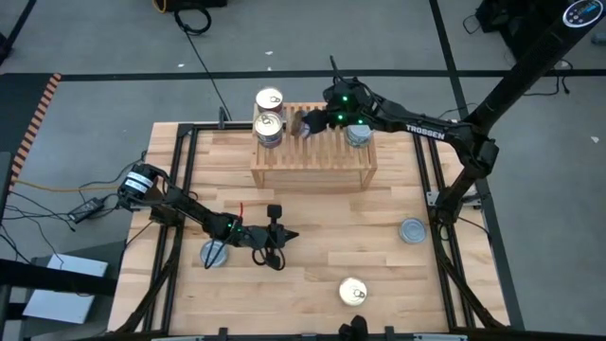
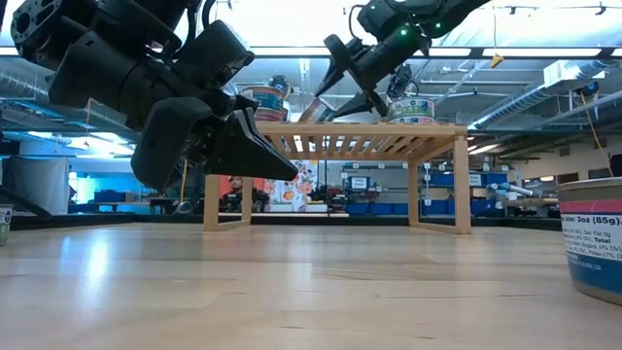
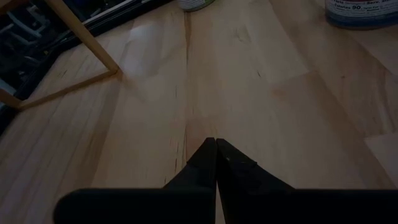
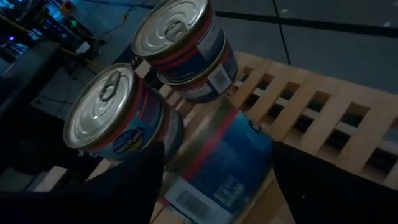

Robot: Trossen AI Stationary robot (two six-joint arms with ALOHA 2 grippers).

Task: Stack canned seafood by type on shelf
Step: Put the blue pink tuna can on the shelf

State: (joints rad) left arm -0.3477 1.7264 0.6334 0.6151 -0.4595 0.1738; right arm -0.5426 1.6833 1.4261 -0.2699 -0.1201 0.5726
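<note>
The shelf (image 1: 312,163) stands at the table's far middle. Two stacks of gold-topped tins (image 1: 269,98) (image 1: 269,129) stand on its left end, and a silver-topped tin (image 1: 358,135) stands on its right part. My right gripper (image 1: 305,123) is open above the slats, beside the stacks. Between its fingers a blurred blue-labelled tin (image 4: 221,165) lies tilted on its side over the slats (image 4: 323,118). My left gripper (image 1: 287,235) is shut, hovering a little above the tabletop near the left front, with nothing in it. My right gripper has its two fingers on either side of the tilted tin's label wall (image 4: 186,168), coming slanting down from the right. The tin is blurred, and I cannot tell whether either finger touches it.
Loose tins stand on the tabletop: a silver-topped one (image 1: 214,254) by the left arm, another (image 1: 413,230) at the right, and a gold-topped one (image 1: 353,291) near the front edge. There is bare wood between the shelf and the front edge.
</note>
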